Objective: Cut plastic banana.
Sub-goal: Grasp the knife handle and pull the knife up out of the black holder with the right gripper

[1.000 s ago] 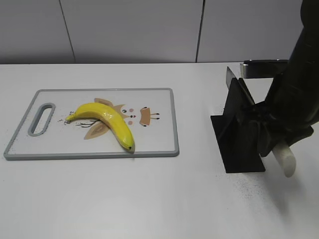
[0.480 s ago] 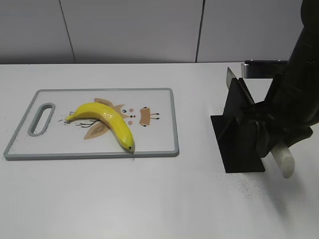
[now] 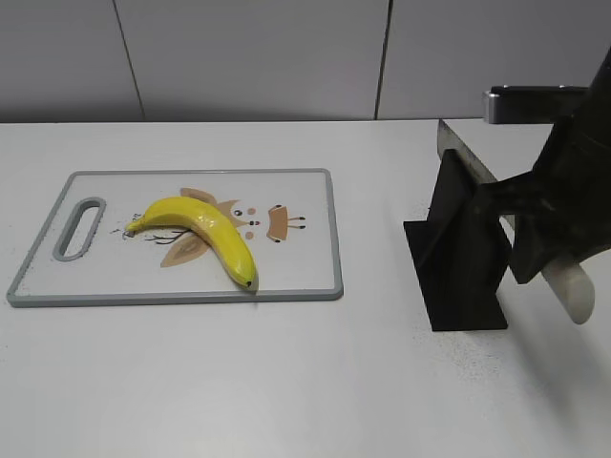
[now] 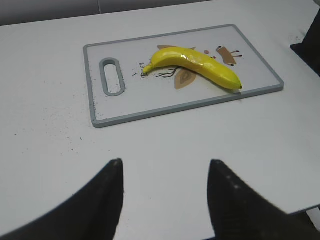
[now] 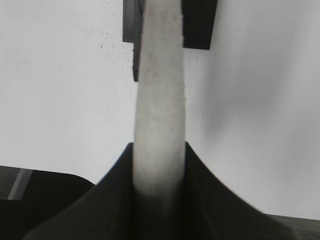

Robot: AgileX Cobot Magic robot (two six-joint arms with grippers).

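A yellow plastic banana (image 3: pixel 205 229) lies on a white cutting board (image 3: pixel 305 258) with a grey rim, at the left of the table. It also shows in the left wrist view (image 4: pixel 200 62) on the board (image 4: pixel 150 100). My right gripper (image 3: pixel 537 250) is shut on the white handle (image 3: pixel 571 286) of a knife, whose blade (image 3: pixel 468 153) slants up over a black knife stand (image 3: pixel 458 277). In the right wrist view the handle (image 5: pixel 160 100) runs between my shut jaws (image 5: pixel 159 150). My left gripper (image 4: pixel 165 167) is open and empty, above bare table in front of the board.
The black stand (image 5: pixel 200 25) sits on the white table to the right of the board; its corner shows in the left wrist view (image 4: pixel 307 47). A grey panelled wall runs behind the table. Dark specks lie around the board and the stand.
My right gripper has lifted up and to the right with the knife, and the blade has risen further out of the stand. The banana and board have not moved.
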